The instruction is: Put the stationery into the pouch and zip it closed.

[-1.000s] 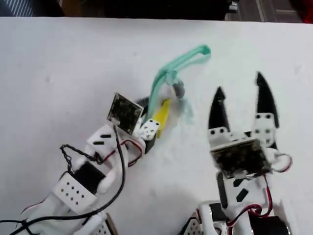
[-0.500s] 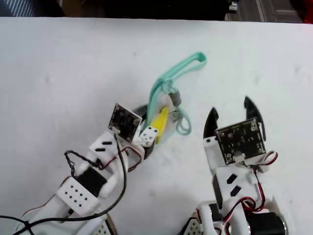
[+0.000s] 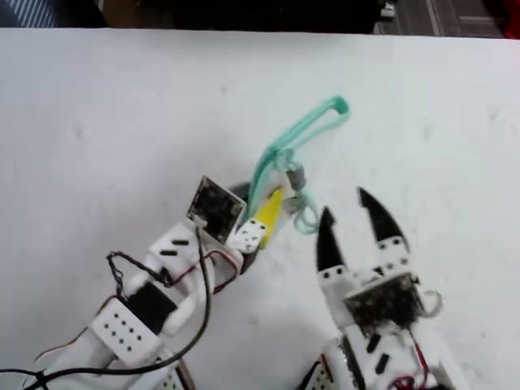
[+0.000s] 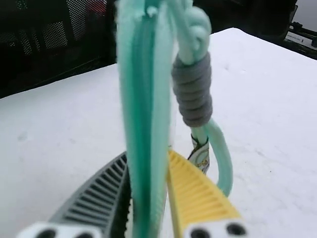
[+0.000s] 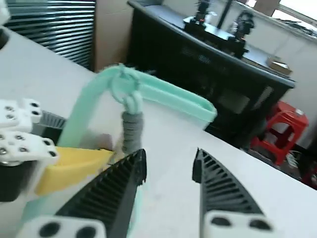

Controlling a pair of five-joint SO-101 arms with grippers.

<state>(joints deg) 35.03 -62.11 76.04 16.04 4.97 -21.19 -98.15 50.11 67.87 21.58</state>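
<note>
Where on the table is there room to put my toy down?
Bare table lies to the left of the left arm, along the far edge behind the pouch, and to the right of the right gripper. The middle is crowded: the left gripper clamps the pouch there, and the open right gripper sits close by its cord.

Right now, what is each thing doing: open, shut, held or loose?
pouch: one edge pinched in the left gripper; I cannot tell if its zip is shut.
left gripper: shut on the pouch.
right gripper: open, holding nothing, right beside the zip cord.
zip cord: hanging loose from the pouch, not gripped.
</note>
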